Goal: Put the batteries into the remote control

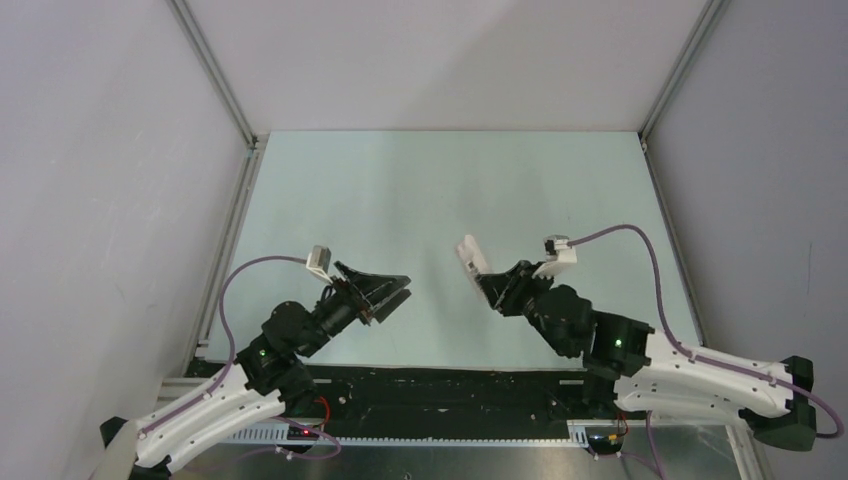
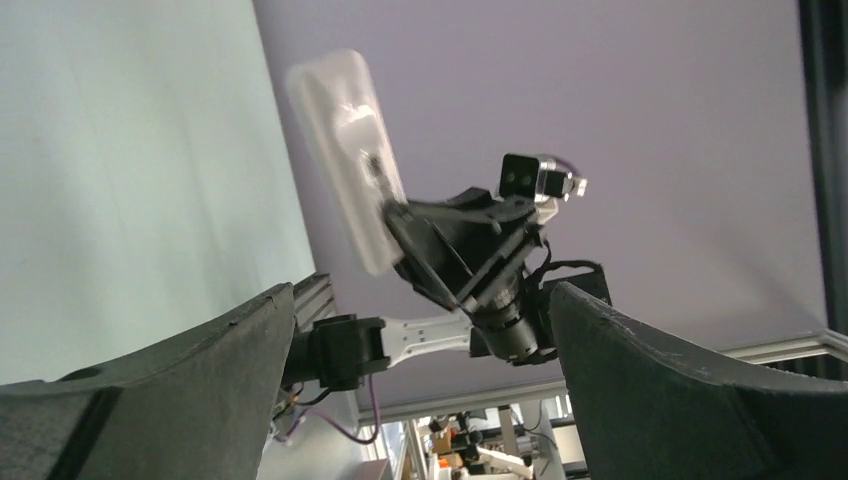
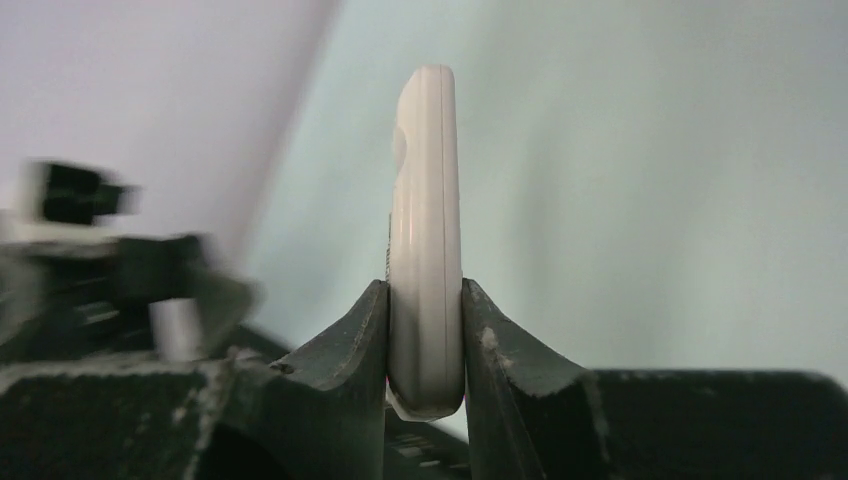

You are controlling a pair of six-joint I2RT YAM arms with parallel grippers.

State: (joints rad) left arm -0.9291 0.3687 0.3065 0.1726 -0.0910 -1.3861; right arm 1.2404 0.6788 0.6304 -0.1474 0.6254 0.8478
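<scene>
The white remote control (image 1: pixel 469 254) is held off the table in my right gripper (image 1: pixel 488 281), which is shut on its lower end. In the right wrist view the remote (image 3: pixel 427 220) stands edge-on and upright between the two fingers (image 3: pixel 425 295). In the left wrist view the remote (image 2: pixel 345 160) is blurred and tilted, with the right gripper (image 2: pixel 440 240) below it. My left gripper (image 1: pixel 388 296) is open and empty, pointed toward the remote with a gap between them; its jaws stand wide apart (image 2: pixel 420 300). No batteries show in any view.
The pale green table (image 1: pixel 440 190) is bounded by white walls and metal frame posts (image 1: pixel 215 75). White camera modules with purple cables ride on the left wrist (image 1: pixel 319 259) and the right wrist (image 1: pixel 557 246). The black front rail (image 1: pixel 430 385) runs between the arm bases.
</scene>
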